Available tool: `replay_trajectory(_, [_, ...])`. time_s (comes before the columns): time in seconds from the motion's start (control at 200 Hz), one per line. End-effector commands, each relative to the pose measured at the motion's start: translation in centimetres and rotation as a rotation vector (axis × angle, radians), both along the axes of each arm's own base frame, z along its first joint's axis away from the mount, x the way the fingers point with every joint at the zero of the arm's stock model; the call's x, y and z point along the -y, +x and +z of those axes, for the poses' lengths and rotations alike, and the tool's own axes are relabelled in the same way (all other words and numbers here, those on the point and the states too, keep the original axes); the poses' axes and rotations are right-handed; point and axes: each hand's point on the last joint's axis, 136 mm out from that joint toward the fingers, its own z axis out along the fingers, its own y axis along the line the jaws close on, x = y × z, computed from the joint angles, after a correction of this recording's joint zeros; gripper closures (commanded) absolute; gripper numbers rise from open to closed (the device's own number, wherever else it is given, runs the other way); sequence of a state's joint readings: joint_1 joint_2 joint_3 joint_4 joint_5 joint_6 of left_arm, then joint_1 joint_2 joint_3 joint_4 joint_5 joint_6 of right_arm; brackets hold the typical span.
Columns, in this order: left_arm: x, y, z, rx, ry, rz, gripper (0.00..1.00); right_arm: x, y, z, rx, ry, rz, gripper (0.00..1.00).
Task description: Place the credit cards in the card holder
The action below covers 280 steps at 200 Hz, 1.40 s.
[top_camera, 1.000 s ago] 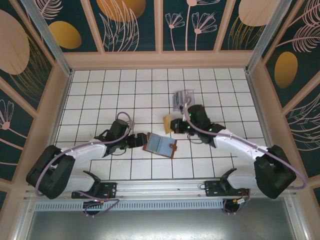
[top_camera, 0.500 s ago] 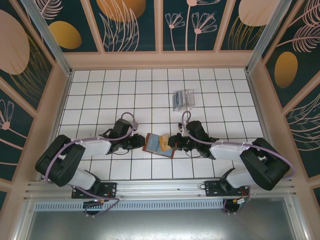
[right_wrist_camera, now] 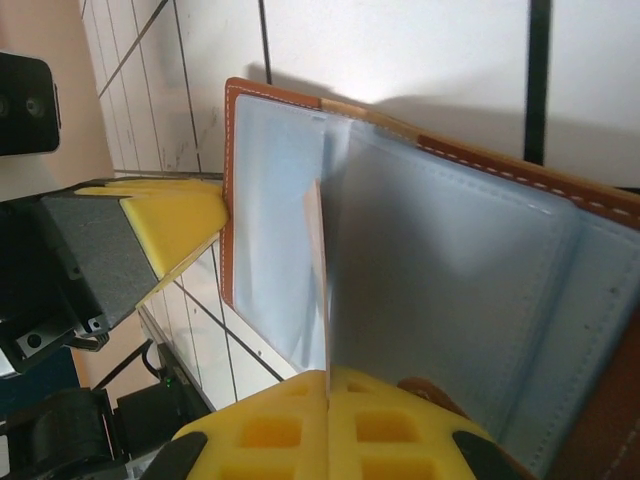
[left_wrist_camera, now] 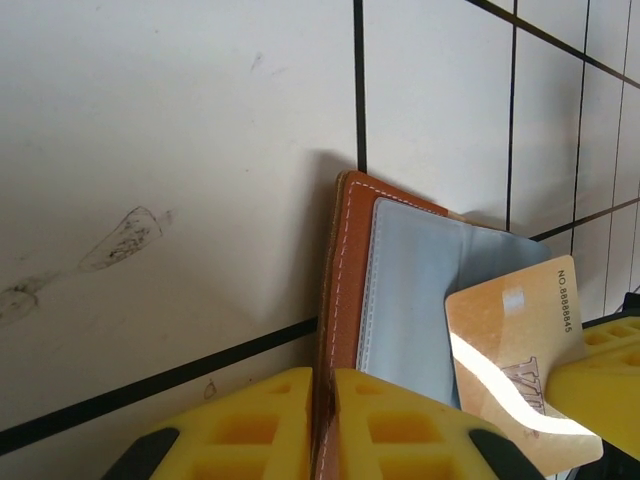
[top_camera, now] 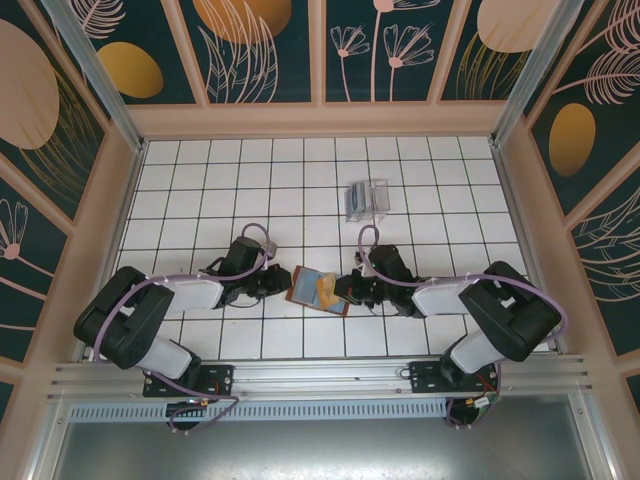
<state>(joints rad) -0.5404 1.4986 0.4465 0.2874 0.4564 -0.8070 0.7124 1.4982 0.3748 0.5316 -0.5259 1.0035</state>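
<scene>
Table [top_camera: 200, 200] is white tile, with the card holder [top_camera: 308, 288] lying open on it. Left gripper [left_wrist_camera: 322, 420] is pinched tight on the holder's left leather edge. Right gripper [right_wrist_camera: 328, 420], at the holder's right side, is clamped on a gold credit card [left_wrist_camera: 520, 370] tilted over the holder's clear pockets.

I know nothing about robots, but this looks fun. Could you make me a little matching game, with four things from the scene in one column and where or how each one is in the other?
Things:
1. card holder
2. gold card
3. clear box
4. left hand

States:
a. pinched by the right hand
b. standing alone, farther from the robot than the rest
c. shut on a brown stitched edge
d. lying open, grey pockets facing up

Pairs: 1-d, 2-a, 3-b, 4-c
</scene>
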Motion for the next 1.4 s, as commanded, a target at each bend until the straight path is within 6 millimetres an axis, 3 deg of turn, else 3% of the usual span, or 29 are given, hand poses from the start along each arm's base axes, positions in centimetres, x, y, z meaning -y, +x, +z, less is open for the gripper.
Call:
replay_trajectory(0.0, [0.3, -0.3, -0.2, -0.019, -0.036, 0.011, 0.85, 0.5, -0.6, -0.9, -0.051, 0.007, -0.020, 1.00])
replay_trajectory(0.345, [0.5, -0.8, -1.1, -0.061, -0.042, 0.001, 0.92, 1.9, -1.1, -1.3, -0.060, -0.014, -0.065, 1.00])
replay_trajectory(0.781, [-0.1, -1.2, -2.3, -0.088, -0.007, 0.010, 0.92, 4.0, -1.1, -1.8, -0.070, -0.046, -0.192, 1.00])
replay_trajectory(1.116, [0.2, -0.9, -2.1, -0.083, -0.017, 0.008, 0.92, 1.6, -0.4, -0.2, -0.024, 0.052, -0.117, 1.00])
replay_trajectory(1.396, [-0.1, -0.8, -2.4, -0.085, 0.007, 0.018, 0.93, 2.1, -0.4, 2.0, 0.088, 0.107, -0.123, 1.00])
